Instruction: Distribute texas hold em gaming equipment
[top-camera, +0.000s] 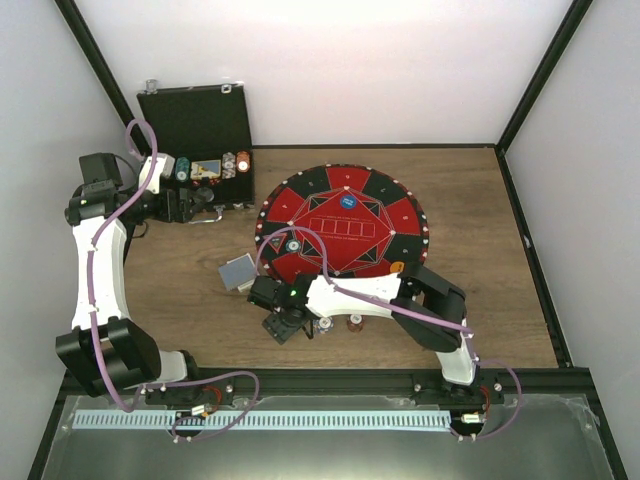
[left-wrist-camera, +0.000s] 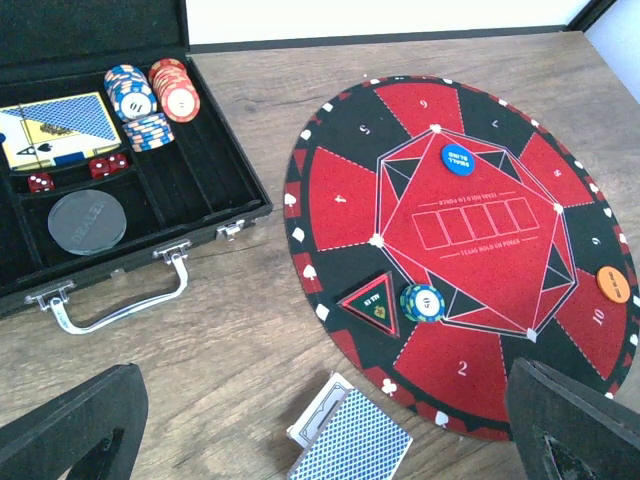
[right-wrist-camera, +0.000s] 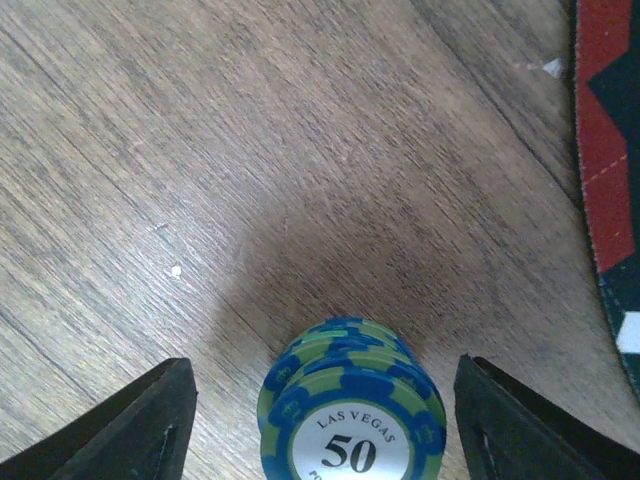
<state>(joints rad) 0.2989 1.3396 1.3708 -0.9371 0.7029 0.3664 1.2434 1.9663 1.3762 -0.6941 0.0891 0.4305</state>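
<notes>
Stack of green-and-blue "50" poker chips (right-wrist-camera: 350, 420) stands on the bare wooden surface (right-wrist-camera: 250, 150), just off the near rim of the round red-and-black mat (left-wrist-camera: 340, 200). Right end effector (right-wrist-camera: 322, 365) straddles it with its fingers spread, one on either side. There is a gap on both sides, so no contact and nothing gripped.

To the left, blue-backed playing cards (left-wrist-camera: 350, 440) lie flat and overlapped on the wood, just beside the mat's near-left edge.

On the mat, a single green-and-blue chip (left-wrist-camera: 421, 302) sits just beside a small triangular marker (left-wrist-camera: 372, 303) in the near half. Orange disc (left-wrist-camera: 613, 284) lies near the right rim, by sector 10. Blue disc (left-wrist-camera: 457, 158) lies farther in, at the far side of the central polygon.

At far left, the black case (left-wrist-camera: 200, 190) lies open. It holds chip stacks (left-wrist-camera: 150, 100), a boxed deck (left-wrist-camera: 60, 130), red dice (left-wrist-camera: 108, 165) and a grey dealer disc (left-wrist-camera: 88, 222).

Left end effector (left-wrist-camera: 325, 375) hangs near the case front, fingers wide apart and nothing between them.
</notes>
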